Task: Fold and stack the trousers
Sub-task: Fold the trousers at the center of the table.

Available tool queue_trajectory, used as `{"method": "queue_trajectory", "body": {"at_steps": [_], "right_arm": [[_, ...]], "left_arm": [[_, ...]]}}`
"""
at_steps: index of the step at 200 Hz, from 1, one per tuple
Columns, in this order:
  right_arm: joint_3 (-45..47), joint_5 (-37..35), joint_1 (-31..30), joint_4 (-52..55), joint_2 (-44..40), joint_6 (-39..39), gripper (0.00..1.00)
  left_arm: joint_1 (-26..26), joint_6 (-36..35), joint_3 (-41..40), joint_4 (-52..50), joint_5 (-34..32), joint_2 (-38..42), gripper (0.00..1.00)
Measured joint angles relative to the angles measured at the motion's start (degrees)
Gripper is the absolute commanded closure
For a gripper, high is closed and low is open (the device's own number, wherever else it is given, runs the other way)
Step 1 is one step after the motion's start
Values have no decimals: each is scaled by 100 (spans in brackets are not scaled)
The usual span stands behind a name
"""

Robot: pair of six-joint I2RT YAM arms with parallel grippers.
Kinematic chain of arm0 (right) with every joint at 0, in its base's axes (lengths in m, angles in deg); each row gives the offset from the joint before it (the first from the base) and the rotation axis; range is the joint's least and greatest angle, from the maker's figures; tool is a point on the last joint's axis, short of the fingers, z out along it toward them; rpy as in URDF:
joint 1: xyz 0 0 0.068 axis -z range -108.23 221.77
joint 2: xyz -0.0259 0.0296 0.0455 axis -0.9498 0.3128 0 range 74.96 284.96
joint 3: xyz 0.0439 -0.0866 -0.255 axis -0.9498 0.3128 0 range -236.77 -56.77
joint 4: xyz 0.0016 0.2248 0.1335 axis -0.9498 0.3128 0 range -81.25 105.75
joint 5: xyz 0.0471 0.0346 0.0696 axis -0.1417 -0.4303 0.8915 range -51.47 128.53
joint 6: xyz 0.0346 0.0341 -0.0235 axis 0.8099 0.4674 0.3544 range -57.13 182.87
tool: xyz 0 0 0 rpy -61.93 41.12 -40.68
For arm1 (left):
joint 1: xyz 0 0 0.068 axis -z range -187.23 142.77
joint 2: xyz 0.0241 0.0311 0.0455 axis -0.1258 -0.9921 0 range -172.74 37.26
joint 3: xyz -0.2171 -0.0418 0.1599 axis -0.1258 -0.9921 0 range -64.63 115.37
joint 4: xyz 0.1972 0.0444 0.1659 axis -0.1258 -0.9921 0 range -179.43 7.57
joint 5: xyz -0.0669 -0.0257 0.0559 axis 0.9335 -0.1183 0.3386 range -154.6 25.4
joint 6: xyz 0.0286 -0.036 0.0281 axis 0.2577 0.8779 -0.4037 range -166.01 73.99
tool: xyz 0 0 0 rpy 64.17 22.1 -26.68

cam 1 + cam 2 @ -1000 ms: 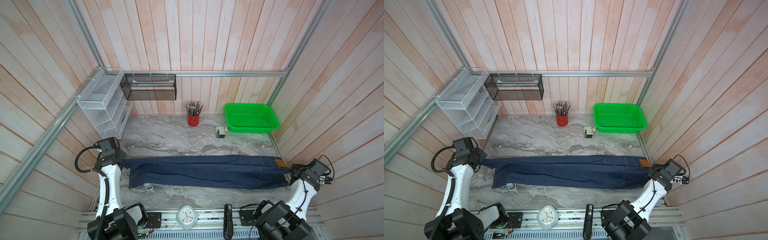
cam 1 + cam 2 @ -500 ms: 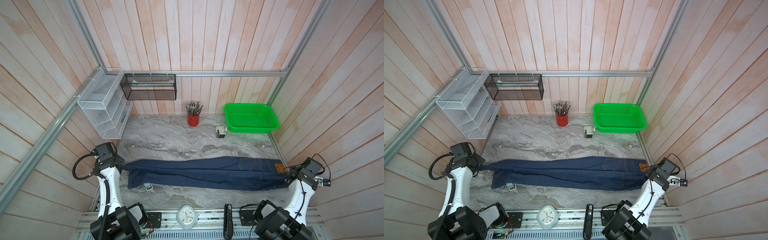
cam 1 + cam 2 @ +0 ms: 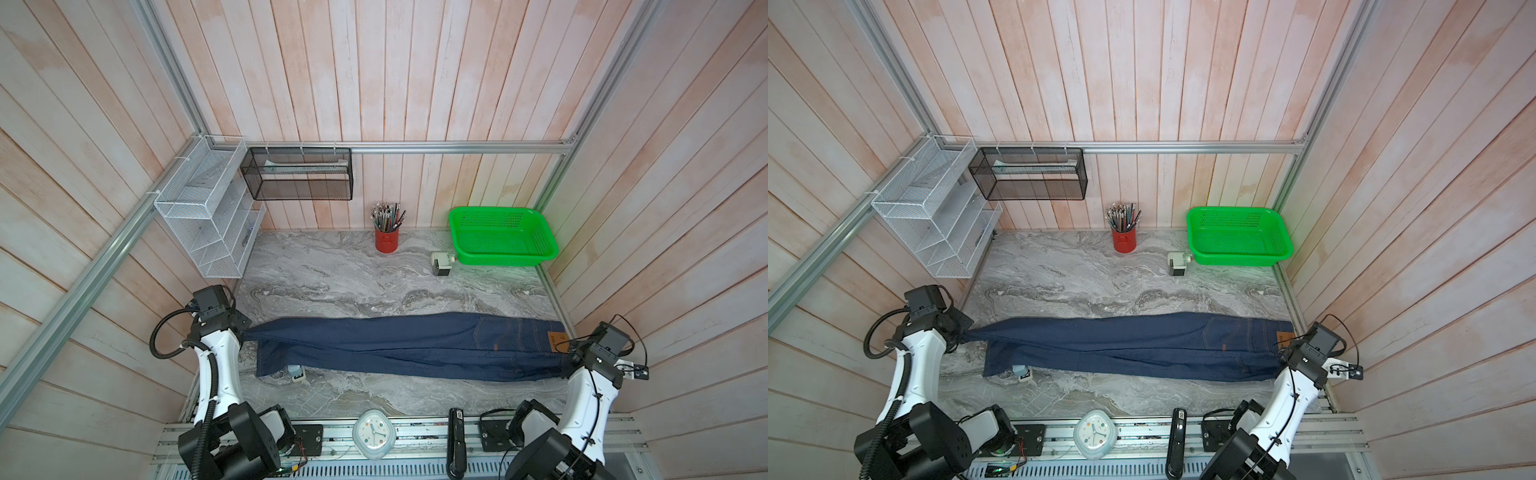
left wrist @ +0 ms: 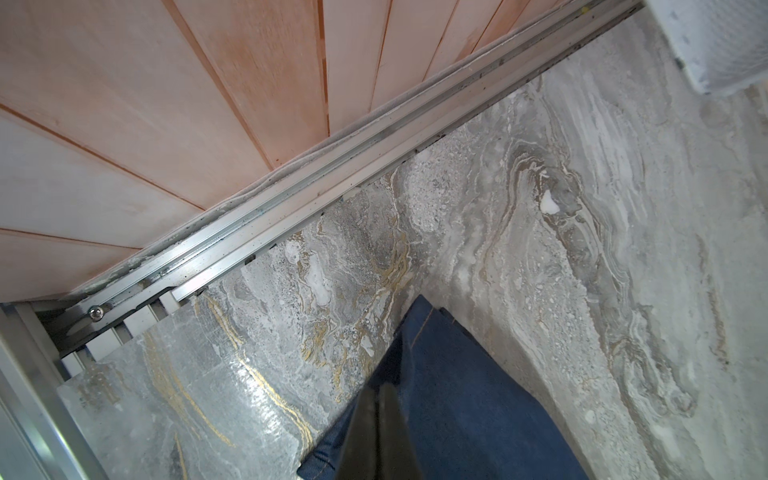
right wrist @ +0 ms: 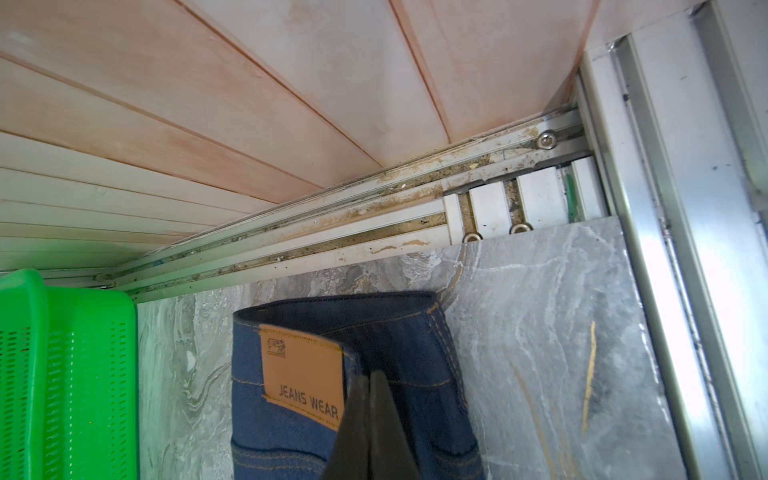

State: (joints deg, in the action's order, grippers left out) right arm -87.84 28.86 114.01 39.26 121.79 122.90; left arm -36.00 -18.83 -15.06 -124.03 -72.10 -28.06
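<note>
Marble tabletop [image 3: 332,282]: trousers [image 3: 395,345] stretched flat, leg end [image 4: 440,357] clamped in left gripper [image 4: 377,388], waistband [image 5: 332,316] clamped in right gripper [image 5: 368,376], likely tensioned to smooth before folding.

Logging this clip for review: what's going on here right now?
Two robot arms have the trousers stretched out full length across the marble table. The left gripper is shut on a leg hem, and the right gripper is shut on the waistband beside the tan patch. The legs lie together along the table, and no crosswise fold has been made yet.
</note>
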Motion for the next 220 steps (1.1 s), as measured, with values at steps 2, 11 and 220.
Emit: {"method": "queue_trajectory", "body": {"at_steps": [2,11,220], "right_arm": [[9,-13,0,0,-2,0,100],[44,-83,0,2,-13,2,100],[356,-586,-181,-4,0,4,20]], "left_arm": [[0,0,0,0,0,-7,100],[-4,0,0,0,0,-31,100],[-122,-35,0,-83,-2,-350,57]]}}
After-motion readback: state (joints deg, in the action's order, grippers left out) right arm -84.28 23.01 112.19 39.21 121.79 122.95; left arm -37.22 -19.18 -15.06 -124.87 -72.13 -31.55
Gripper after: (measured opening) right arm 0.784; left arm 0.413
